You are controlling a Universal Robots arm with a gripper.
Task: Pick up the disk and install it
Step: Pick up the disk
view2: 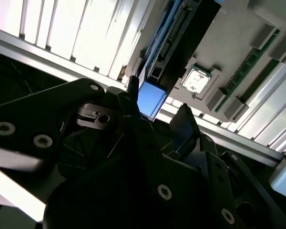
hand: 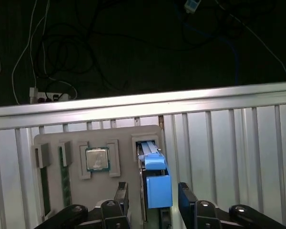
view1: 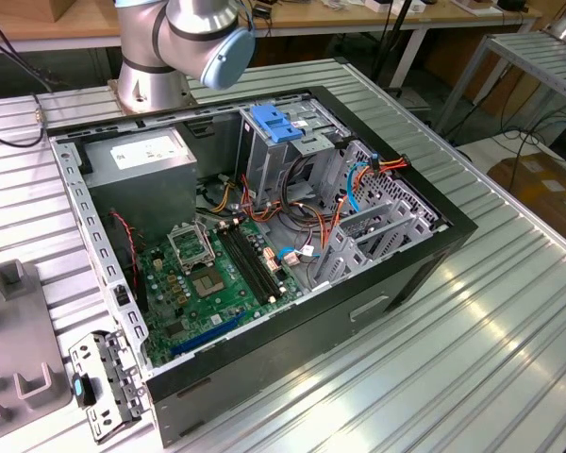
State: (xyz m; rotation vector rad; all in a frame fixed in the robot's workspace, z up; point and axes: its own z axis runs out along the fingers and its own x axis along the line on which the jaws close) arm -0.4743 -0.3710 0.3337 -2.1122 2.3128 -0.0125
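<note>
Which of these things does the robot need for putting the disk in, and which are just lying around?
For the job:
- black hard disk in a blue plastic frame, standing in the grey plastic tray
- open jaws either side of it
- open black computer case

Just lying about:
- square silver processor chip
- green memory stick
- loose grey metal bracket beside the case

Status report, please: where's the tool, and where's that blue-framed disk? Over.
Tool open, straddling the disk. Disk on edge in its slot in the grey tray, not lifted. Nothing between tool and disk.
</note>
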